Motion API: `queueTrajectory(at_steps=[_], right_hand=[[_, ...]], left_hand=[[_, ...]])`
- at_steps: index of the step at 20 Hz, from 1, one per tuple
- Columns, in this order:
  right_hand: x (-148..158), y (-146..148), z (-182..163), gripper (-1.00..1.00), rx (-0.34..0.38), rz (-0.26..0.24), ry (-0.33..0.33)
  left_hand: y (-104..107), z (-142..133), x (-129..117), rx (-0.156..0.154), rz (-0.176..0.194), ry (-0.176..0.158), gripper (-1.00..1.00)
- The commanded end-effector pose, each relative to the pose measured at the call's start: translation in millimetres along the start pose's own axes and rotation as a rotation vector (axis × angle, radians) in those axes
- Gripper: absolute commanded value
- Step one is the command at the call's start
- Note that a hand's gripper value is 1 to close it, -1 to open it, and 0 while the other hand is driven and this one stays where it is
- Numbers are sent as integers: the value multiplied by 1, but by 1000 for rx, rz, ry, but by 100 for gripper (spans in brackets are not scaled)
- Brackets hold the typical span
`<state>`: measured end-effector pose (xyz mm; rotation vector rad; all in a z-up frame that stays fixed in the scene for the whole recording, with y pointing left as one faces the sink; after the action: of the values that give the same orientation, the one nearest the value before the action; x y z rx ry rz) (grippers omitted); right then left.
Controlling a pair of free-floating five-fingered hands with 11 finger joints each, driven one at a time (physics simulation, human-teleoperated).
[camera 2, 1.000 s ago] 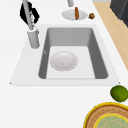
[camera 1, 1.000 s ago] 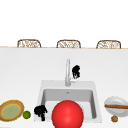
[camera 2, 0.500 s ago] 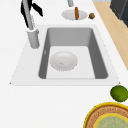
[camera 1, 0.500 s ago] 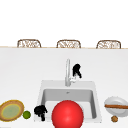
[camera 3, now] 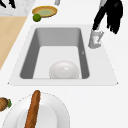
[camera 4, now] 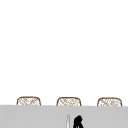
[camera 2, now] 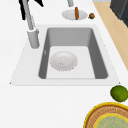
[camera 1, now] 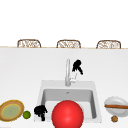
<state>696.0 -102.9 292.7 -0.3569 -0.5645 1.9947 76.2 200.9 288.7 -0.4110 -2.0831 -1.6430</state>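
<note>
My right hand [camera 1: 77, 66] hangs just right of the tall faucet [camera 1: 67, 72], near its top, with fingers pointing down and relaxed. It appears again beside the faucet [camera 3: 95, 40] as the right hand [camera 3: 113, 15] in the right side view, and at the bottom edge of the upper view [camera 4: 78, 122]. My left hand [camera 1: 40, 111] floats at the sink's front left corner, fingers curled, holding nothing I can see. A pale bowl [camera 2: 63, 60] lies in the sink basin [camera 2: 97, 62]. A big red round thing [camera 1: 67, 115] shows at the sink's front.
On the left counter a lime [camera 1: 26, 115] sits beside a yellow-rimmed plate [camera 1: 11, 111]. Right of the sink, a white plate [camera 3: 58, 112] carries a brown stick-shaped item [camera 3: 33, 108], with a small brown nut-like item [camera 1: 114, 118] beside it. Three wicker chair backs [camera 1: 68, 43] line the far edge.
</note>
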Motion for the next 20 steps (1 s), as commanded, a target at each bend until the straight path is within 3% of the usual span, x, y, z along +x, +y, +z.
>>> queueTrajectory(at_steps=[1, 13, 20], right_hand=[[-2, 12, 16, -100, -51, -40, -11], [-6, 37, 61, -100, -81, -23, 5], [5, 61, 77, -100, -59, 31, -17]], left_hand=[[0, 0, 0, 0, 0, 0, 0], [0, 0, 0, 0, 0, 0, 0], [0, 0, 0, 0, 0, 0, 0]])
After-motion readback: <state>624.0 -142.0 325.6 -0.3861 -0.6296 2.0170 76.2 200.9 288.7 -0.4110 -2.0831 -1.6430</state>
